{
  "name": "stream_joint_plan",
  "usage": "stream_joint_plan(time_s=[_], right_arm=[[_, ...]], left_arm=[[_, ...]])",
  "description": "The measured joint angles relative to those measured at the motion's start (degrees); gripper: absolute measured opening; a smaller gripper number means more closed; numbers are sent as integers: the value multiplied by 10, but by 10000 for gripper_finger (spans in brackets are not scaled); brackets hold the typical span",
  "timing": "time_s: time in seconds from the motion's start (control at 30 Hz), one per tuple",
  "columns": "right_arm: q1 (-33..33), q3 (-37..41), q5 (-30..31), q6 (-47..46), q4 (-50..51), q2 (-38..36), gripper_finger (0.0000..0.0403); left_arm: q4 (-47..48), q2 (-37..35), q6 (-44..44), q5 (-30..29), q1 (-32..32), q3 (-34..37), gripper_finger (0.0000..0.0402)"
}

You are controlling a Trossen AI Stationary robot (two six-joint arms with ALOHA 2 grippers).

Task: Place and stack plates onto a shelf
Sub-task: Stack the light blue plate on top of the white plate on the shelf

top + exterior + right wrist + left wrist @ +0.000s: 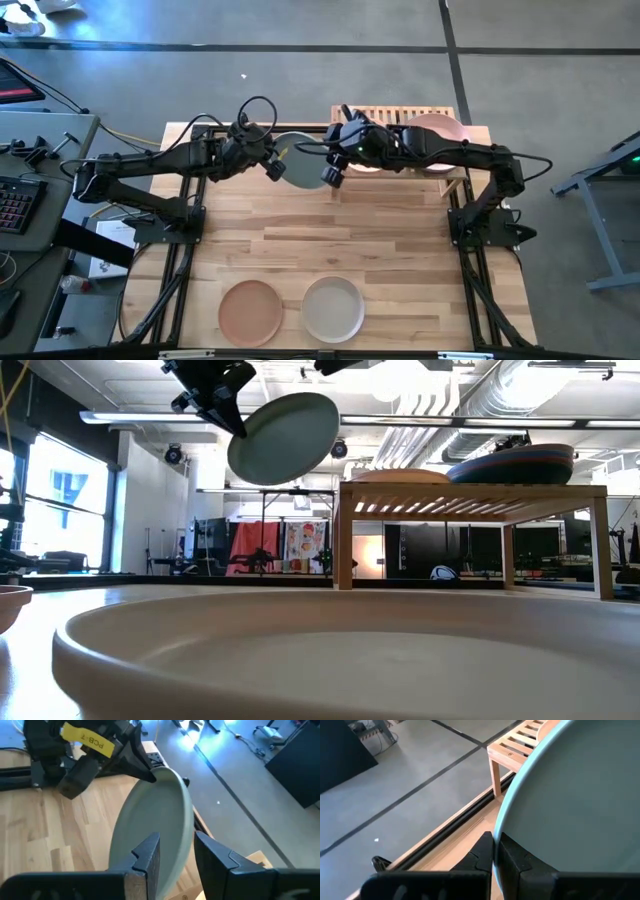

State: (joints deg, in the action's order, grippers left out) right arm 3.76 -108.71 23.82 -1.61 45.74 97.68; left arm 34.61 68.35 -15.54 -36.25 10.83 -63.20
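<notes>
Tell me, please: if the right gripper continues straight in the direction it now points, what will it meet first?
The pale green plate. In the right wrist view the right gripper is open with that plate's rim between its fingers, held on the far side by the left gripper. Whether a finger already touches the rim, I cannot tell.

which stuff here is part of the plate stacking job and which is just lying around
Part of the job:
- pale green plate, held in the air by left gripper and right gripper
- shelf, with plates on it
- terracotta plate
- cream plate

Just lying about:
- keyboard on the side bench
</notes>
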Motion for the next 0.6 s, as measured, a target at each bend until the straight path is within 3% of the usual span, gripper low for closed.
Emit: stream_joint_plan(time_s=[0.6], right_arm=[[8, 0, 8, 0, 33, 6, 99]], left_arm=[[-19, 0, -59, 25, 0, 0, 1]])
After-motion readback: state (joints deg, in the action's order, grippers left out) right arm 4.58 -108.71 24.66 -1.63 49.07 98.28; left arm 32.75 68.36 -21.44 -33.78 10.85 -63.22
